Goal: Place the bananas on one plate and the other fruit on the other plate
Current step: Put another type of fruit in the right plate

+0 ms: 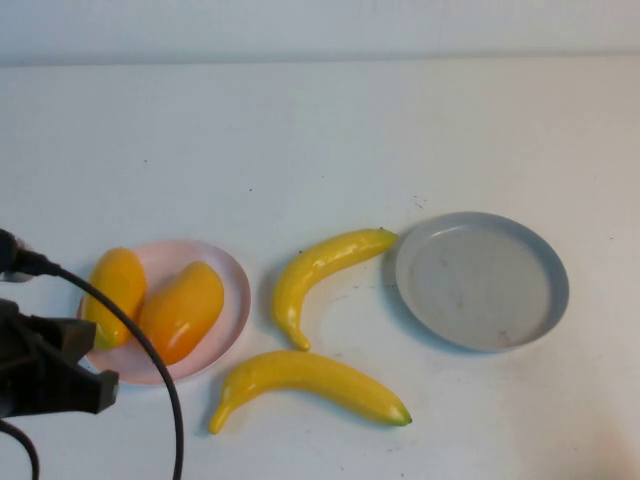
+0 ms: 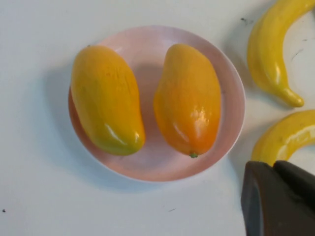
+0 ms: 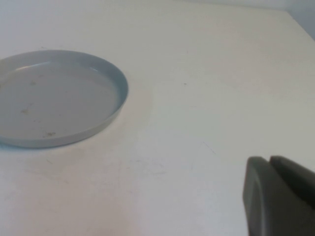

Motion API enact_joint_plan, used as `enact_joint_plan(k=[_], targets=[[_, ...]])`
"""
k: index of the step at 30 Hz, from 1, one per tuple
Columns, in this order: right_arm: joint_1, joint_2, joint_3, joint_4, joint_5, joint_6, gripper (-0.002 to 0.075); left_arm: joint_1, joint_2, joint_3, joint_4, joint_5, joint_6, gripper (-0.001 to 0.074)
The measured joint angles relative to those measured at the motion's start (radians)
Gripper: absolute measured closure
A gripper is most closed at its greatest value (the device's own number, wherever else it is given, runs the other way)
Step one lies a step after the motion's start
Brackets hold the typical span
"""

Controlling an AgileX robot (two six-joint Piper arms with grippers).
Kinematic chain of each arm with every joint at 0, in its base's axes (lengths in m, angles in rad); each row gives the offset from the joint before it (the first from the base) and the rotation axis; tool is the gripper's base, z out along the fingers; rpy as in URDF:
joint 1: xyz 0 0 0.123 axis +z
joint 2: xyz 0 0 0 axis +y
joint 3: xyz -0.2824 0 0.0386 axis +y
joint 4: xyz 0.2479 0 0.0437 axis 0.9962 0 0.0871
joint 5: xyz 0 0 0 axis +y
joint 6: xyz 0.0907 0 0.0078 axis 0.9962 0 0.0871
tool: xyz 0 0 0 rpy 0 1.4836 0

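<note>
Hovering beside the pink plate [image 1: 232, 290], the left claw [image 2: 278, 196] looks closed and empty; right claw [image 3: 280, 196] likewise.

A plain white table [image 1: 300, 130] meets a pale wall [image 1: 320, 25] at its far edge.

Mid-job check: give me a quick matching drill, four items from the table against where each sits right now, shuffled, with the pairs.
Items
1. two mango-like fruits
2. two bananas
3. grey-blue plate
4. left gripper

Places or states
A. empty, on the robot's right
B. lying on the bare table between the plates
C. side by side on the pink plate
D. near the pink plate's edge, holding nothing

Pairs: 1-C, 2-B, 3-A, 4-D

The right gripper hangs beside the grey-blue plate.
</note>
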Motion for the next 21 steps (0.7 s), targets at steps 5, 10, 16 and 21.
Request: enact_joint_plan(k=[5, 10, 16, 21], targets=[[0.0, 0.0, 0.0, 0.0, 0.0, 0.0, 0.0743, 0.0, -0.002, 0.029, 0.023, -0.09, 0.016, 0.0735], [0.0, 0.0, 0.0, 0.0, 0.0, 0.0, 0.0743, 0.0, -0.009, 0.109, 0.033, -0.328, 0.043, 0.0735], [0.0, 0.0, 0.0, 0.0, 0.0, 0.0, 0.0743, 0.022, -0.186, 0.309, -0.021, -0.666, 0.188, 0.0735], [0.0, 0.0, 0.0, 0.02, 0.0, 0.0, 0.0743, 0.136, -0.449, 0.486, -0.097, -0.792, 0.253, 0.0735]])
